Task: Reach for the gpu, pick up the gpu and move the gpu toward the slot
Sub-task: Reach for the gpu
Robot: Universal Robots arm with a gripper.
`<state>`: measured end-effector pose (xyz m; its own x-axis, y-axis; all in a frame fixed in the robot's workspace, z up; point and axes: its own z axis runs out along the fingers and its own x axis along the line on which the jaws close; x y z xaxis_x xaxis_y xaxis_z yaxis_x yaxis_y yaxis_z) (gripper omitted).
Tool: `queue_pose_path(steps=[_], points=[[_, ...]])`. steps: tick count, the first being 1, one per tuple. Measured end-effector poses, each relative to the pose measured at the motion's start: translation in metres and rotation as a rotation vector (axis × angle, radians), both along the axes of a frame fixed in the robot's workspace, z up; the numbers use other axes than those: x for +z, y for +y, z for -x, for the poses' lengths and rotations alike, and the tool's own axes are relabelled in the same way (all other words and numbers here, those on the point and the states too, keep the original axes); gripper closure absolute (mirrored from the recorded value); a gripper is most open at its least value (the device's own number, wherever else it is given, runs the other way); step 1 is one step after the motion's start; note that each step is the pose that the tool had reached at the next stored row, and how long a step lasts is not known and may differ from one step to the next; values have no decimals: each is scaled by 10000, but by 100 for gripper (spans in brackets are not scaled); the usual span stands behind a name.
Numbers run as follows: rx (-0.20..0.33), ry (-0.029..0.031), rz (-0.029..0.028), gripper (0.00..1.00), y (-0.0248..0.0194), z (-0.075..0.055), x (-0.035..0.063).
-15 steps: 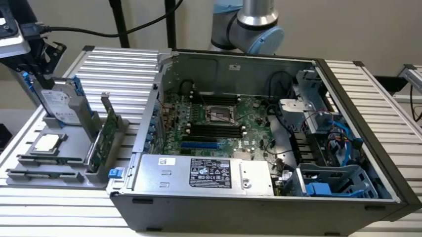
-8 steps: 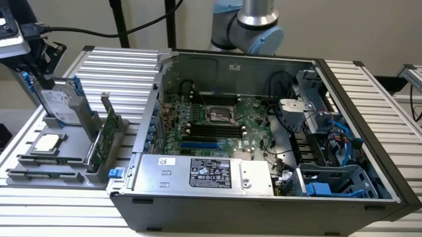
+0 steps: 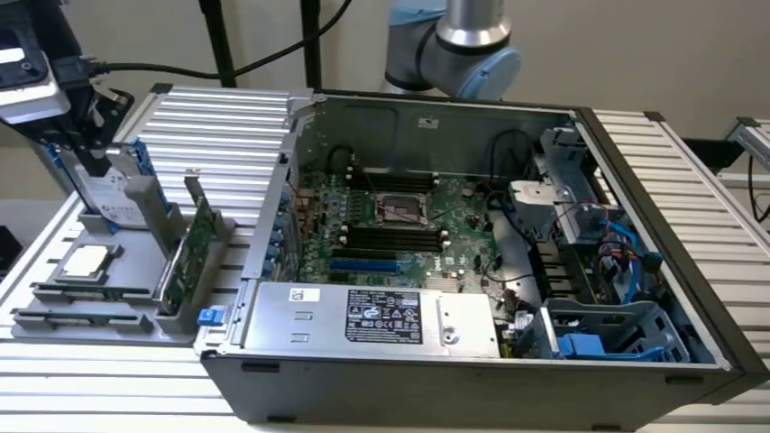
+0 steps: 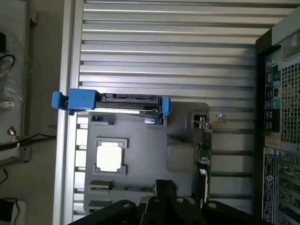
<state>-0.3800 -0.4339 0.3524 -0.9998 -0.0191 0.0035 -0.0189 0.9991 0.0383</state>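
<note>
The gpu point(image 3: 193, 245) is a thin green card with a silver bracket. It stands on edge in a slot of the grey holder point(image 3: 121, 311), on the side nearest the computer case. Seen in the wrist view, the gpu point(image 4: 204, 151) is edge-on beside the holder's flat part. My gripper point(image 3: 79, 155) hangs at the exterior view's far left, over the silver hard drive with blue rails point(image 3: 114, 194) and well apart from the gpu. Its dark body point(image 4: 164, 194) looks down on the holder, with nothing in it.
The open computer case point(image 3: 481, 271) sits to the exterior view's right of the holder, with its motherboard point(image 3: 398, 234) and power supply point(image 3: 373, 316) exposed. A processor point(image 3: 87, 262) and memory sticks point(image 3: 85, 293) lie in the holder. A ribbed aluminium table point(image 3: 216, 117) lies underneath.
</note>
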Motion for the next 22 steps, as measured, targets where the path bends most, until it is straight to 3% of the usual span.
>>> queue_pose_path(steps=[5, 8, 12, 22], points=[[0, 1, 0, 89, -75, -209, -24], [2, -8, 2, 89, -89, -348, -51], [0, -70, 8, 89, -92, -499, -92], [1, -84, 12, 89, -92, -540, -101]])
